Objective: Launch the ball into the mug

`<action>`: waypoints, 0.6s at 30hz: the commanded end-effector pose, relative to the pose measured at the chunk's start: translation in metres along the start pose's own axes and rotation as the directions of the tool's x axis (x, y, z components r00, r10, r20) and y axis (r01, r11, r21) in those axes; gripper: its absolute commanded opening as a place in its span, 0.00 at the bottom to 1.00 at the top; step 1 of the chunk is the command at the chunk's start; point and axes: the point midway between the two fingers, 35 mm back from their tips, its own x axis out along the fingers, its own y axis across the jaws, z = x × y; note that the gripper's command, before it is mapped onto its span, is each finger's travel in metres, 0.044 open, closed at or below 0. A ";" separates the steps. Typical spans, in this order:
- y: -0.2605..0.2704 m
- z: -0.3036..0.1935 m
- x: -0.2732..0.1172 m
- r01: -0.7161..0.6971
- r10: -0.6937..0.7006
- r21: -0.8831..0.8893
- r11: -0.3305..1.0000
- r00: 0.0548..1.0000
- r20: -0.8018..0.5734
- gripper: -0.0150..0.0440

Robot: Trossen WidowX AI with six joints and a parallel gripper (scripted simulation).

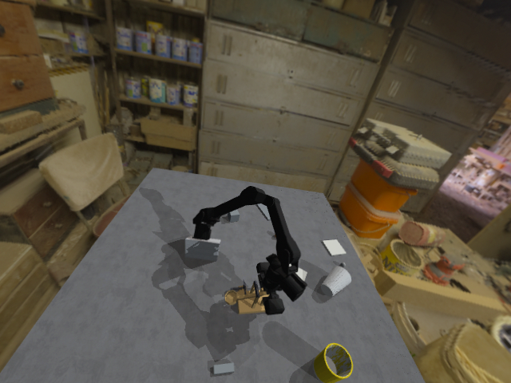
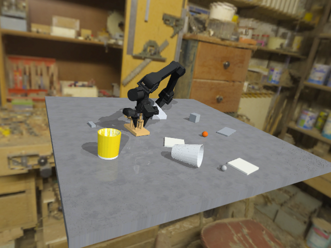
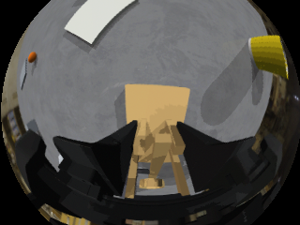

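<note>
The wooden catapult (image 1: pixel 249 306) (image 2: pixel 140 131) (image 3: pixel 157 100) stands on the grey table. My gripper (image 1: pixel 253 290) (image 2: pixel 140 124) (image 3: pixel 157 124) is shut on it, with one finger on each side of its upright frame. The catapult's round cup (image 1: pixel 230 297) shows no ball in it. The orange ball (image 2: pixel 204 134) (image 3: pixel 32 57) lies on the table, away from the catapult. The yellow mug (image 1: pixel 323 369) (image 2: pixel 108 144) (image 3: pixel 269 55) stands upright with its mouth up, apart from the catapult. The fingers hide part of the catapult's frame.
A white cup (image 1: pixel 336 280) (image 2: pixel 186 154) lies on its side, with a small grey ball (image 2: pixel 223 167) nearby. White tiles (image 2: pixel 174 141) (image 2: pixel 243 166), a grey tile (image 2: pixel 226 131), a grey cube (image 2: pixel 194 117), a small grey block (image 1: pixel 223 368) (image 2: pixel 91 124) and a white wedge (image 2: pixel 160 114) are on the table.
</note>
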 end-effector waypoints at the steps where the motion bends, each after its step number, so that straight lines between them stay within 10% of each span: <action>1: 0.000 0.000 0.000 0.002 -0.002 -0.002 1.000 1.000 0.000 0.48; 6: -0.001 0.000 -0.047 0.002 -0.002 0.001 1.000 1.000 -0.001 0.25; 18: -0.001 0.000 -0.049 0.001 -0.001 0.253 0.967 1.000 0.000 0.25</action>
